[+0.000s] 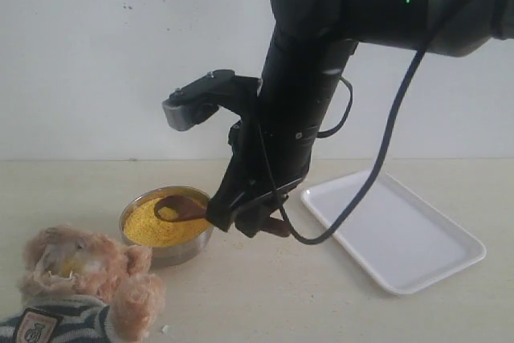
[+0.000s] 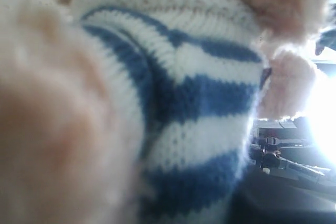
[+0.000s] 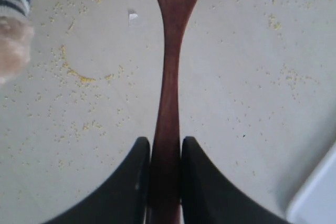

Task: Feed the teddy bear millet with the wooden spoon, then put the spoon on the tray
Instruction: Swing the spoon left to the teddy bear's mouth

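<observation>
Near left, the fluffy light-brown plush teddy bear (image 1: 80,279) in a striped shirt awaits feeding, the slim reddish-brown wooden spoon (image 1: 181,208), handle clamped in the right gripper (image 1: 245,214) jaws, is raised over fine yellow millet (image 1: 161,229) in the round steel bowl (image 1: 173,253), and the flat white rectangular plastic tray (image 1: 401,238), right, holds no spoon yet; the left gripper is unseen.

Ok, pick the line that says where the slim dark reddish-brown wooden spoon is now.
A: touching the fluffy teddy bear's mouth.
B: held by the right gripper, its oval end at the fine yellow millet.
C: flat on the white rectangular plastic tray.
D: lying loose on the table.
B: the right gripper is shut on the handle of the wooden spoon, and the exterior view shows its oval end over the millet in the round steel bowl.
</observation>
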